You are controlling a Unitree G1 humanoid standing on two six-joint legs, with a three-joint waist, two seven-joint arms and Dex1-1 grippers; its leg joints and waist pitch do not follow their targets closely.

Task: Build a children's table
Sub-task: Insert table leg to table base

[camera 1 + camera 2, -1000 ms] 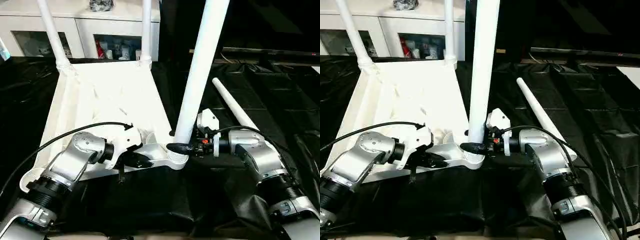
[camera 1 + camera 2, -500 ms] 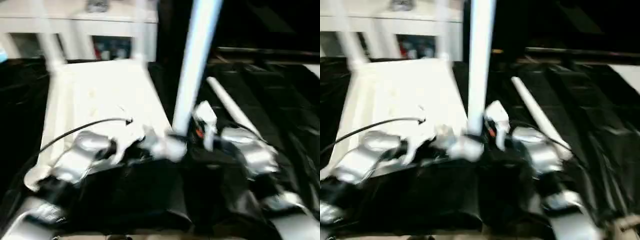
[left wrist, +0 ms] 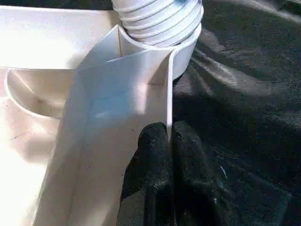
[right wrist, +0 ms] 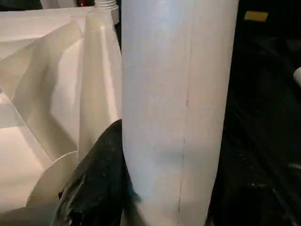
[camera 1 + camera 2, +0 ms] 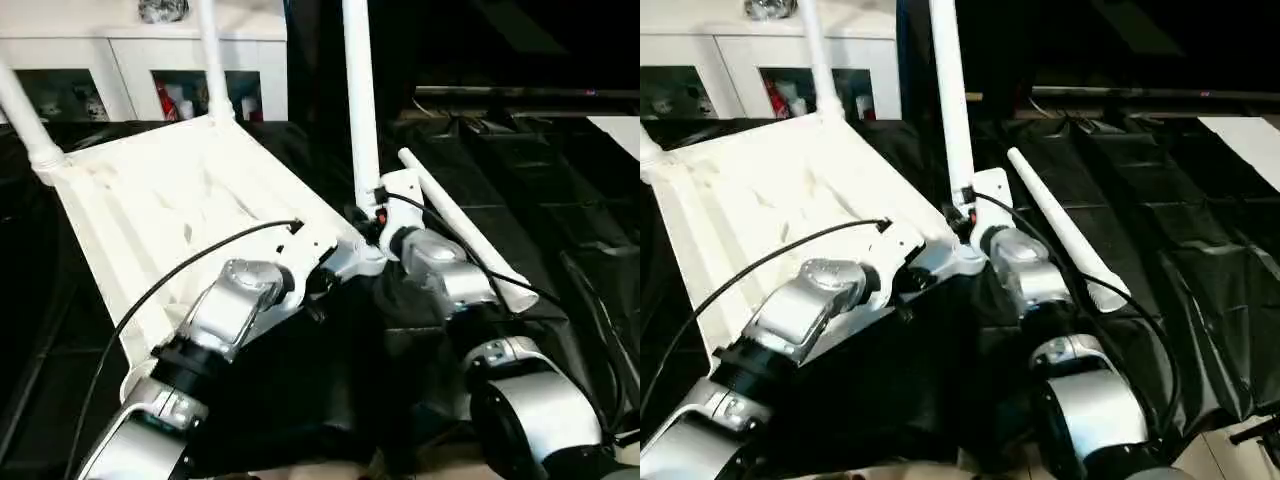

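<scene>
The white table top lies underside up on the black sheet, askew to me. Three legs stand in its corner sockets: one at the far left, one at the back, and the near-right leg. A fourth leg lies loose on the sheet to the right. My left gripper is shut on the thin rim wall of the top, just below the near-right socket. My right gripper is shut on the near-right leg low down, with one black finger pressed against its side.
A white cabinet with glass doors stands behind the table top. Crinkled black sheeting covers the floor all round. A pale strip shows at the far right edge.
The view has shifted. Both arms now reach further forward, and the top's near-right corner sits further from me with the top turned askew. Both grips are unchanged.
</scene>
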